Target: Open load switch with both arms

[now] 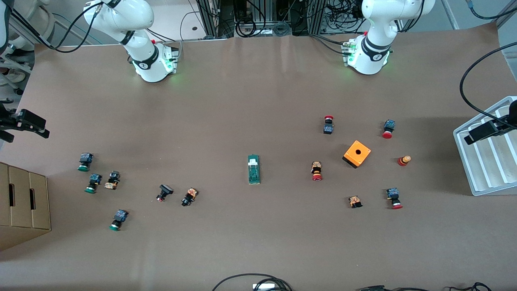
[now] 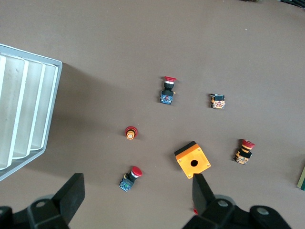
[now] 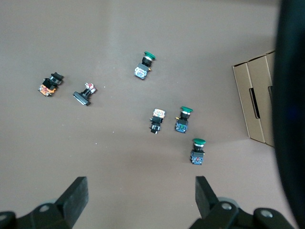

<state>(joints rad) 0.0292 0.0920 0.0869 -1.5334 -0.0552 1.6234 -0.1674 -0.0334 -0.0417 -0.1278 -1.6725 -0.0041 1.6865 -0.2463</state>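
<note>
The load switch [image 1: 253, 169] is a slim green bar with a small white block on it. It lies flat near the middle of the table, with nothing touching it. In the left wrist view only a green sliver of the load switch [image 2: 302, 177] shows at the picture's edge. My left gripper [image 2: 138, 193] hangs open and empty, high over the red push-buttons at the left arm's end. Its black fingers [image 1: 484, 130] show over the white tray. My right gripper [image 3: 140, 193] is open and empty, high over bare table at the right arm's end. The right wrist view does not show the load switch.
An orange box [image 1: 357, 153] with a round hole and several red-capped push-buttons [image 1: 317, 170] lie toward the left arm's end. A white slotted tray [image 1: 464, 169] stands at that edge. Several green-capped push-buttons [image 1: 85, 161] and a cardboard box [image 1: 24, 202] are at the right arm's end.
</note>
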